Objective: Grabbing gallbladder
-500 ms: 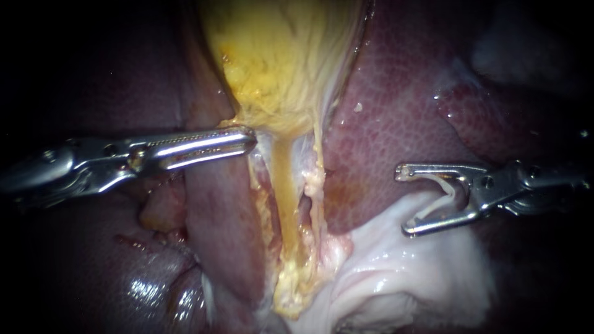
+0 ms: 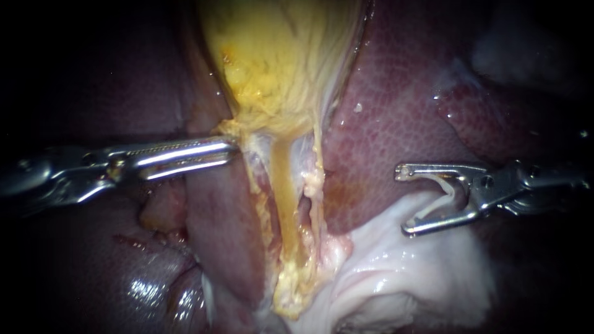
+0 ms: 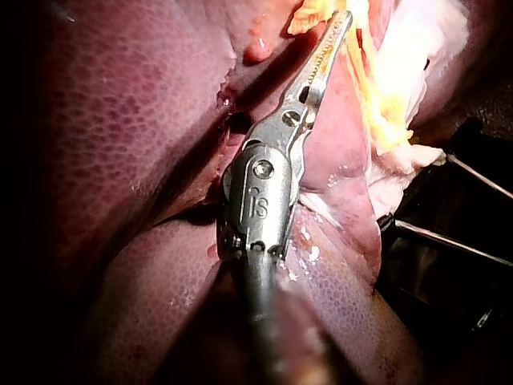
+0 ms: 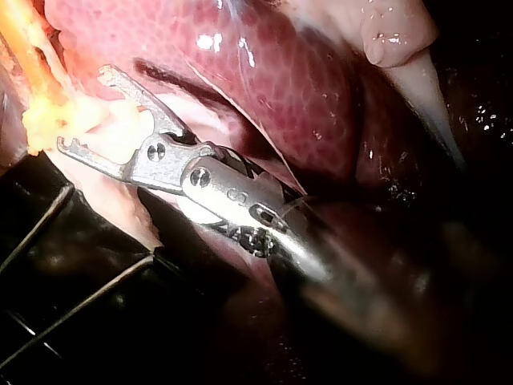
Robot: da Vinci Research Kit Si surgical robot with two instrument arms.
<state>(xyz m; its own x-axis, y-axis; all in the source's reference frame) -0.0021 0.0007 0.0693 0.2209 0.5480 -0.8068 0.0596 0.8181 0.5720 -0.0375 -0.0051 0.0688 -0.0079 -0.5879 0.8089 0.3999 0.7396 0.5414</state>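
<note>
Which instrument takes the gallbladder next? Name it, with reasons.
Left. The left instrument has its tip right at the yellow gallbladder, at its lower edge. The right instrument stands apart across a stretch of liver, jaws open by pale tissue, so it would probably have farther to travel.

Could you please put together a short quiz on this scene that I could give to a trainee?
1. True or false: the jaws of the right instrument stand open over the white tissue.
2. The tip of the left instrument lies nearest to: A. the lower end of the yellow gallbladder; B. the white tissue; C. the right instrument.
3. Fill in: the mottled dark red organ beside the gallbladder is the ____.
Key: 1 true; 2 A; 3 liver.
</note>
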